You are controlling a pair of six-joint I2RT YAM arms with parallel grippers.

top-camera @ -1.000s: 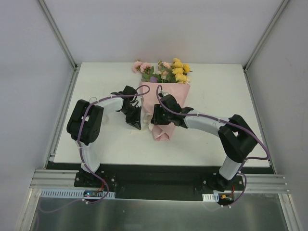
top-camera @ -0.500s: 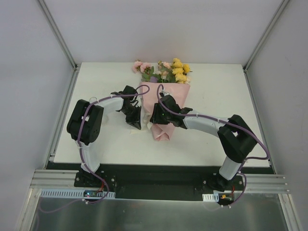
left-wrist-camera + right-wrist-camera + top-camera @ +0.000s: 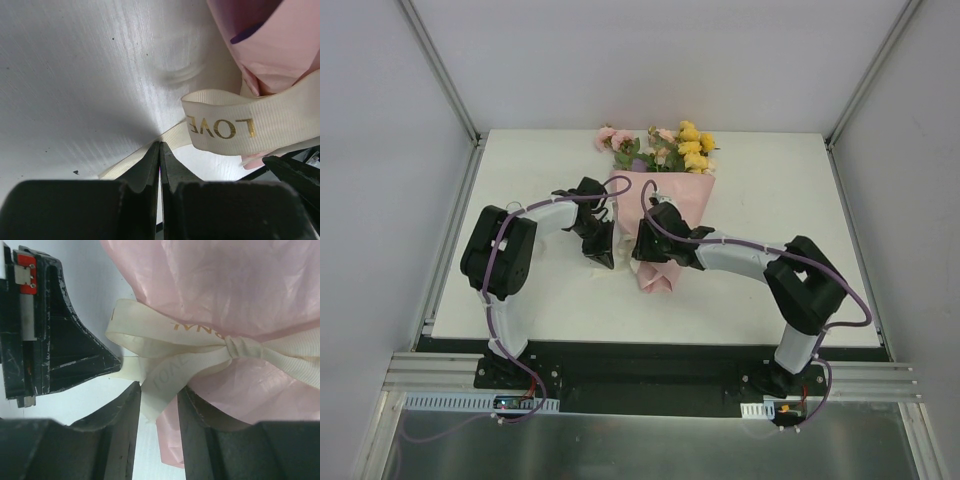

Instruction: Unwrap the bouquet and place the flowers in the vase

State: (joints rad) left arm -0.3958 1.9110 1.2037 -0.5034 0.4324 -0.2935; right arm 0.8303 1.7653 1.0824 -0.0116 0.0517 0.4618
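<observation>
Where the cream ribbon (image 3: 225, 127) loops across the left wrist view, we read the word LOVE in gold capitals on its woven face. On the right wrist view we see further gold letters along the band above the knot (image 3: 235, 346) and fainter ones on the tail below it, both too folded to read. We find the bouquet (image 3: 665, 215) lying flat on the white table (image 3: 770, 180), about midway across it, with its blooms at the far edge and its pointed end toward the arm bases. Its wrapper (image 3: 225, 285) is a pale pink, slightly crinkled paper cone, and a strip of purple shows in the fold on the left wrist view. The ribbon cinches the cone at its narrow part in a bow. The flowers (image 3: 665, 150) fan out of the wide mouth, with pink blooms to the left, yellow to the right and green leaves between. We note the left gripper (image 3: 160, 150) just beside the cone's left edge, its jaws pressed together with no gap. Its tips rest over a ribbon tail that runs along the table, and we cannot tell whether that tail is pinched. We note the right gripper (image 3: 159, 405) above the bow, its jaws standing partly apart with a ribbon tail lying in the gap between them.
</observation>
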